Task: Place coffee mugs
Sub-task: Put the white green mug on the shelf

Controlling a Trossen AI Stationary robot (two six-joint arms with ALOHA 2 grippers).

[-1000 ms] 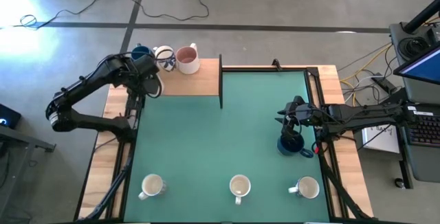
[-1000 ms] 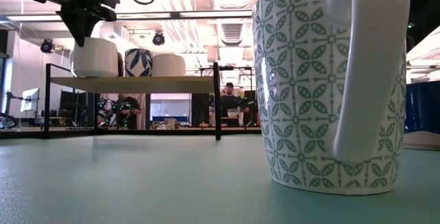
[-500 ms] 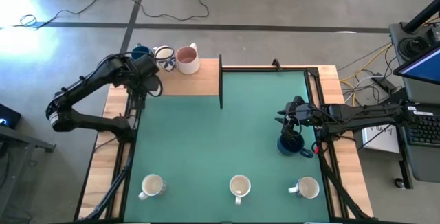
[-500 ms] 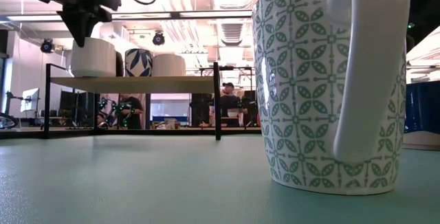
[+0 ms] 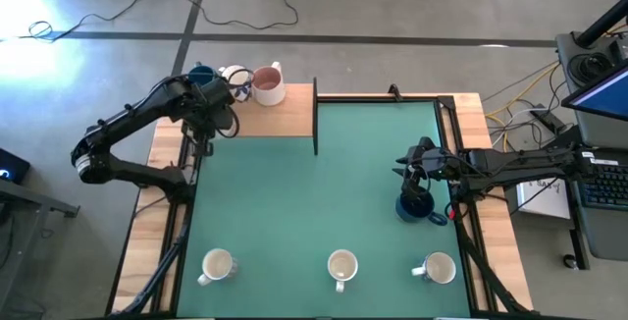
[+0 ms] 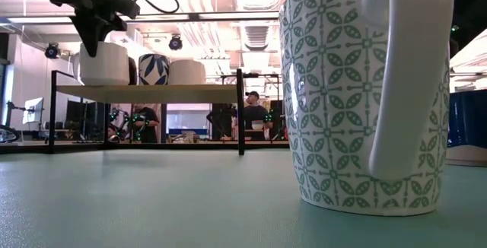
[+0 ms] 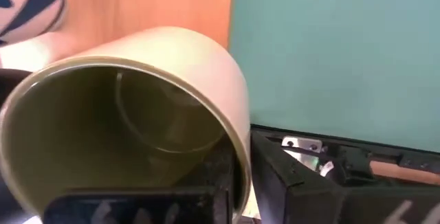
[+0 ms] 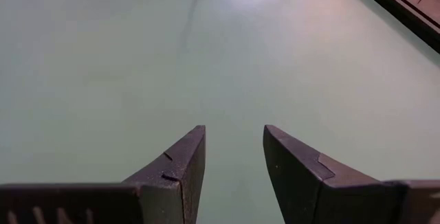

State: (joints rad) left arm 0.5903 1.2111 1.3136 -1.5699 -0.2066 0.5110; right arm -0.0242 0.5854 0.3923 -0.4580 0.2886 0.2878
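Left gripper (image 5: pixel 218 116) hung over the wooden shelf (image 5: pixel 270 122), fingers clamped on the olive-lined mug (image 7: pixel 137 114). Right gripper (image 8: pixel 234 162) stood open above the green mat (image 8: pixel 137 59).

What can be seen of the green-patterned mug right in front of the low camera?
The mug is glossy white, ceramic by its look, and covered in a repeating green leaf-and-cross pattern. Its plain white handle faces the camera. It stands upright on the green mat; its top is cut off in the picture. Nothing else touches it. From above it is probably the middle front one, which looks empty.
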